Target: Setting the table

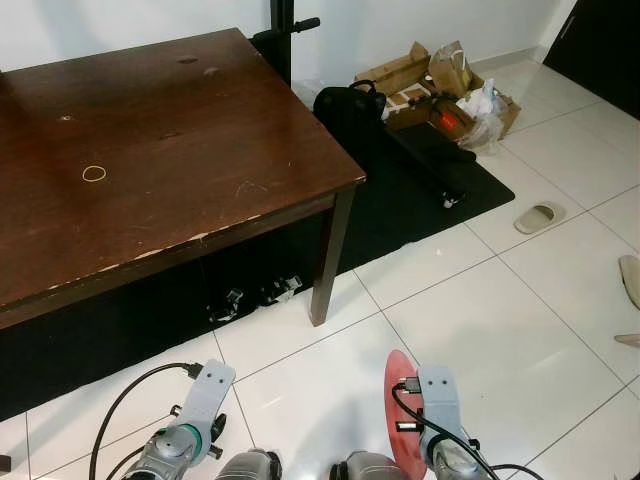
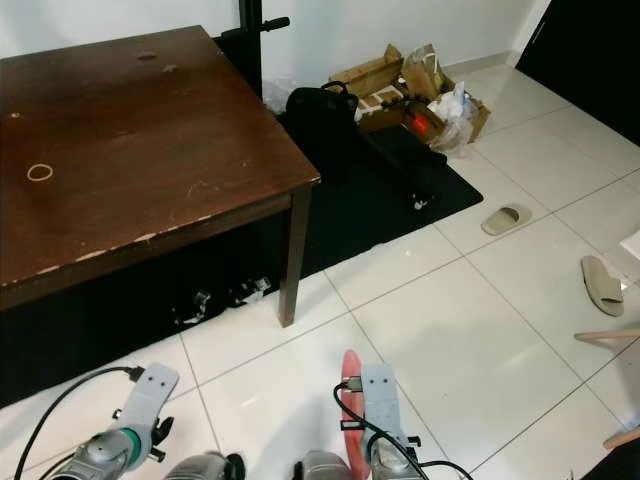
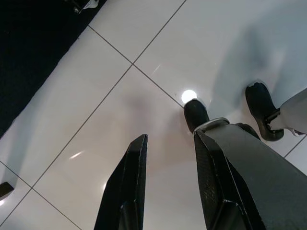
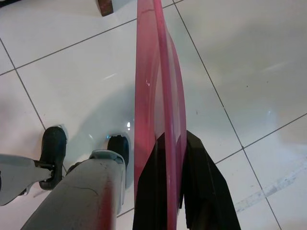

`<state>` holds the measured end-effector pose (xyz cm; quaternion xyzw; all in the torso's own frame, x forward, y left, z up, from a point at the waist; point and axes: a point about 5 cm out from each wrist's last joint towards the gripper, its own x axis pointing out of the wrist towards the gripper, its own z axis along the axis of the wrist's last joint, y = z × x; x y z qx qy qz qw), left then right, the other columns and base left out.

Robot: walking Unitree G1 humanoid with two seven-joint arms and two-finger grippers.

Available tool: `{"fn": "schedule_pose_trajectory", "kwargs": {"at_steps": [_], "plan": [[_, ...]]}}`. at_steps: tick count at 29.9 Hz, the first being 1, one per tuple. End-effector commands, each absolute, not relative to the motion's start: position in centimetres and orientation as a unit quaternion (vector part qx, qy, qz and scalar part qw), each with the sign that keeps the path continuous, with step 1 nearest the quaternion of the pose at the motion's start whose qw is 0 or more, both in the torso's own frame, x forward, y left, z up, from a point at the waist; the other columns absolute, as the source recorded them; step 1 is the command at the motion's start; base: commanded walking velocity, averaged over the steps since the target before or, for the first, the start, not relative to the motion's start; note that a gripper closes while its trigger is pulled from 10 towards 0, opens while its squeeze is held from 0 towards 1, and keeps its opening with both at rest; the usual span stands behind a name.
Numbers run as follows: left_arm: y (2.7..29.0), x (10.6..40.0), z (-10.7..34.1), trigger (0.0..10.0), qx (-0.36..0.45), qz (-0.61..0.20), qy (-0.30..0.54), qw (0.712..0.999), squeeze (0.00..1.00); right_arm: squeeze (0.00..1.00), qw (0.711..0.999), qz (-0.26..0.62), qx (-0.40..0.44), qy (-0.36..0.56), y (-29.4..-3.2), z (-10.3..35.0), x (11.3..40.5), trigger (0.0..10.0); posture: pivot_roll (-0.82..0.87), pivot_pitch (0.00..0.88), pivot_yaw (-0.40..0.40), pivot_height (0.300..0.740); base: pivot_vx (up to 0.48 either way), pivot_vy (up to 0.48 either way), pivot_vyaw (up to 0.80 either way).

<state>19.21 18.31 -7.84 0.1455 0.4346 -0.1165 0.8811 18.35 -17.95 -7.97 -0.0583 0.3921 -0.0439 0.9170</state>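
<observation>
- The red plate (image 4: 156, 96) is pinched on edge in the right pincer (image 4: 180, 191), lower centre of frame.
- The left pincer (image 3: 168, 191) is spread, empty.
- The plate should be levelled before lowering onto the tabletop (image 1: 150, 150), upper left.

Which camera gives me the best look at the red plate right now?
Right wrist view: the red plate runs edge-on between the closed jaws of the right gripper. Both eye views show just a red sliver beside that wrist.

Head cams down at table (image 1: 150, 150) (shared); wrist cams floorward.
</observation>
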Motion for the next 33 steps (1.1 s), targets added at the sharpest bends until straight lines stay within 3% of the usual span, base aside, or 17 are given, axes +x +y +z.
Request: {"fn": "schedule_pose_trajectory", "kwargs": {"at_steps": [1,33], "plan": [[18.42,18.71,-8.10,10.0,0.145,-0.118,0.445,0.876,0.00,0.00,0.915,-0.050,-0.059,0.396,-18.15,-8.07,18.12,10.0,-0.09,0.000,0.030,0.740,0.000,0.000,0.00],[17.95,19.17,-7.89,10.0,0.143,-0.127,0.436,0.879,0.00,0.00,0.915,-0.051,-0.057,0.397,-18.10,-8.16,17.93,10.0,-0.09,0.000,0.035,0.740,0.000,0.000,0.00]]}}
